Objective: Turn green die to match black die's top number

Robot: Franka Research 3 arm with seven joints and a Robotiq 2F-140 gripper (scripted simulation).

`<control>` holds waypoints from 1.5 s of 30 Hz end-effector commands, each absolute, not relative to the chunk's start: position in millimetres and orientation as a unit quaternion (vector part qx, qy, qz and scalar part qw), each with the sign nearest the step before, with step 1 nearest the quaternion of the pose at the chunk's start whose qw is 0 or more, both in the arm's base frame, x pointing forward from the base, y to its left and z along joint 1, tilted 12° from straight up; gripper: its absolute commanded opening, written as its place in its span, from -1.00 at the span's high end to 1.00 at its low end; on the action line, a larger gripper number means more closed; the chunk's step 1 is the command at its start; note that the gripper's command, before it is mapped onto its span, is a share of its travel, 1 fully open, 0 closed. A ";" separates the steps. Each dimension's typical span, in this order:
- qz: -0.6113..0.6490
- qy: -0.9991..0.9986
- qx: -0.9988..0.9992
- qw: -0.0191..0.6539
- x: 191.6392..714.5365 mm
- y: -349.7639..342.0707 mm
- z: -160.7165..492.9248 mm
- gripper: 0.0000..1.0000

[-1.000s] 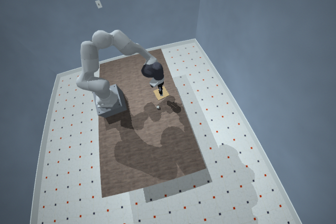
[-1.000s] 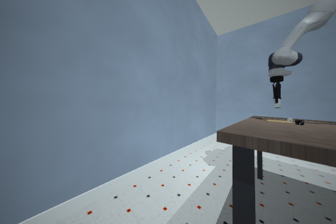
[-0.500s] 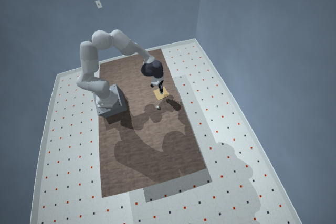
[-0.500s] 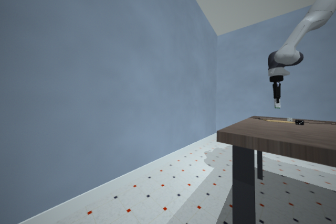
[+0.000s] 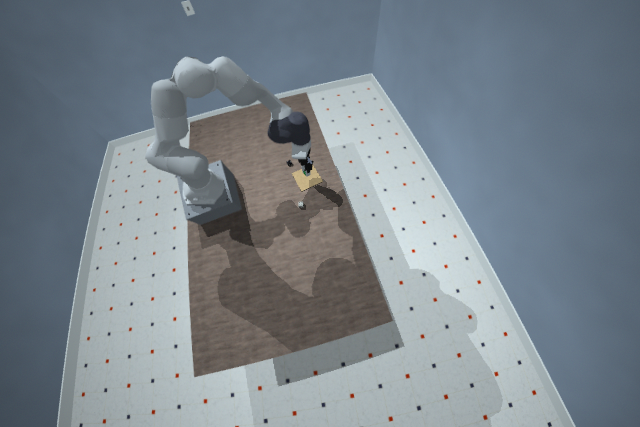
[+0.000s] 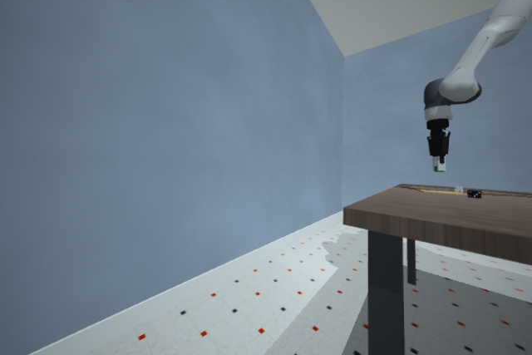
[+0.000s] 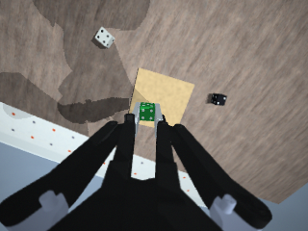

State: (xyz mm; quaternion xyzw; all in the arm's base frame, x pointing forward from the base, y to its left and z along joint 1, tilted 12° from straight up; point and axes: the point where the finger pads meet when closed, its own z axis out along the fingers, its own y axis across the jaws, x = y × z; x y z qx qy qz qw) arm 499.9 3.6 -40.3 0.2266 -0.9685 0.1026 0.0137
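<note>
Pinching the green die (image 5: pixel 305 172) (image 6: pixel 435 168) (image 7: pixel 147 112), the claw (image 5: pixel 307 171) (image 6: pixel 439 165) (image 7: pixel 147 110) hangs above the worktop (image 5: pixel 310 251) (image 6: pixel 434 209) (image 7: pixel 250 58); below it lies the tan mat (image 5: pixel 307 180) (image 6: pixel 442 191) (image 7: pixel 166 91), with the black die (image 5: pixel 289 163) (image 6: pixel 474 194) (image 7: pixel 218 99) and white die (image 5: pixel 301 203) (image 6: pixel 459 189) (image 7: pixel 104 37) off it

Wooden table (image 5: pixel 279 277) (image 6: pixel 429 209) (image 7: pixel 250 43) carries yellow mat (image 5: pixel 306 182) (image 6: pixel 442 191) (image 7: pixel 166 91), black die (image 5: pixel 289 163) (image 6: pixel 474 194) (image 7: pixel 218 99), white die (image 5: pixel 301 204) (image 6: pixel 459 189) (image 7: pixel 104 38).

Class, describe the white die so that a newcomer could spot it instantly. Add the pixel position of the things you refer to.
On the brown wooden table (image 5: pixel 330 303) (image 6: pixel 429 209) (image 7: pixel 250 58), find the tan mat (image 5: pixel 305 183) (image 6: pixel 438 191) (image 7: pixel 166 89). The white die (image 5: pixel 300 204) (image 6: pixel 459 189) (image 7: pixel 104 38) lies beside it, uncovered; its neighbours are black and green.
</note>
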 end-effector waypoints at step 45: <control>0.025 -0.836 0.542 -0.084 501.6 37.4 -51.4 0.75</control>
